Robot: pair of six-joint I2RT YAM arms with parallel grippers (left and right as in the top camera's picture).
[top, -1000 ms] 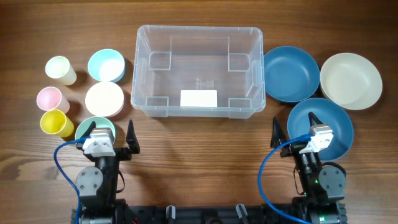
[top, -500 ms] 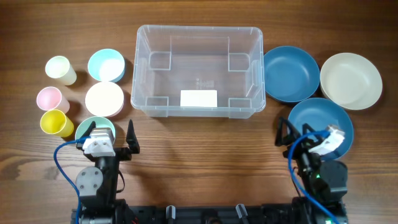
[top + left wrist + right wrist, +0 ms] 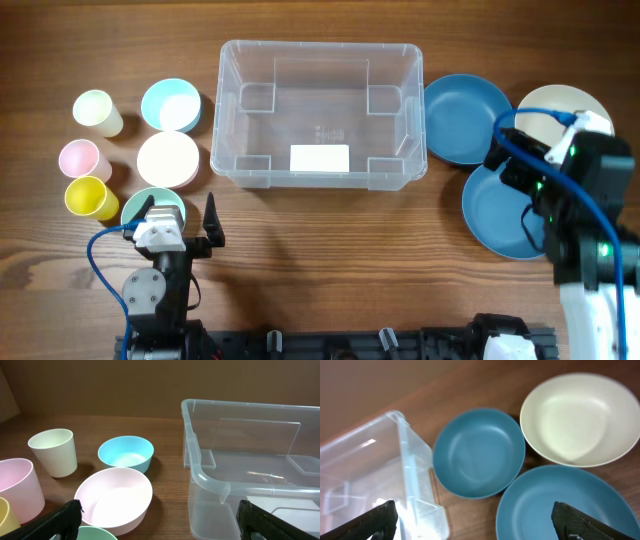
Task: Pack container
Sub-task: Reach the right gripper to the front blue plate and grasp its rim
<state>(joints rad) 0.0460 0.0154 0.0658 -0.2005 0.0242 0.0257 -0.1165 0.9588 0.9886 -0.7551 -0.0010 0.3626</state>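
Note:
The container [image 3: 215, 120] is a large clear bin at the back middle of the table, with only a white label [image 3: 320, 158] on its base. Its near left corner [image 3: 200, 477] fills the right of the left wrist view, and one corner [image 3: 415, 460] shows in the right wrist view. My left gripper [image 3: 180, 208] hovers above the table near the green bowl, open and holding nothing [image 3: 159, 510]. My right gripper [image 3: 515, 175] hangs raised over the dishes right of the container. It is open and holds nothing [image 3: 474, 510].
Right of the bin lie a blue bowl [image 3: 468, 118], a cream bowl [image 3: 563, 128] and a blue plate [image 3: 500, 215]. On the left stand a cream cup [image 3: 97, 112], pink cup [image 3: 80, 158], yellow cup [image 3: 88, 197], light-blue bowl [image 3: 170, 104], pink bowl [image 3: 168, 158] and green bowl [image 3: 150, 203].
My right arm has lifted from the front edge and swung back and right, over the blue plate and cream bowl. The left arm has not moved.

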